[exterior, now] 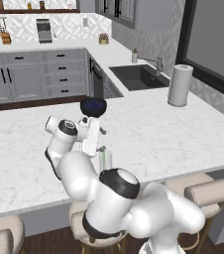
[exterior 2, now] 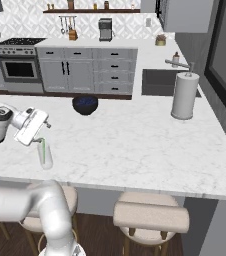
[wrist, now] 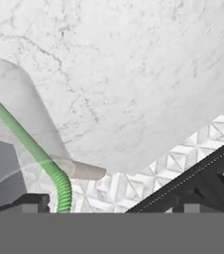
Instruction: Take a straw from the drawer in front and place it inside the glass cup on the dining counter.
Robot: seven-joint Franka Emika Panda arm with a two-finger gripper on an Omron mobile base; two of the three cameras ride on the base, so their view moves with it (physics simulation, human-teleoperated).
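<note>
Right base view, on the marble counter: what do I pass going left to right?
Gripper with the straw in the glass cup → dark blue bowl → paper-towel roll.

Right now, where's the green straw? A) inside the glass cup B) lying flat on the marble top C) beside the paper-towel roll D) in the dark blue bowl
A: the straw stands inside the glass cup on the dining counter, just below the gripper; the hand view also shows it running down within the clear wall.
</note>
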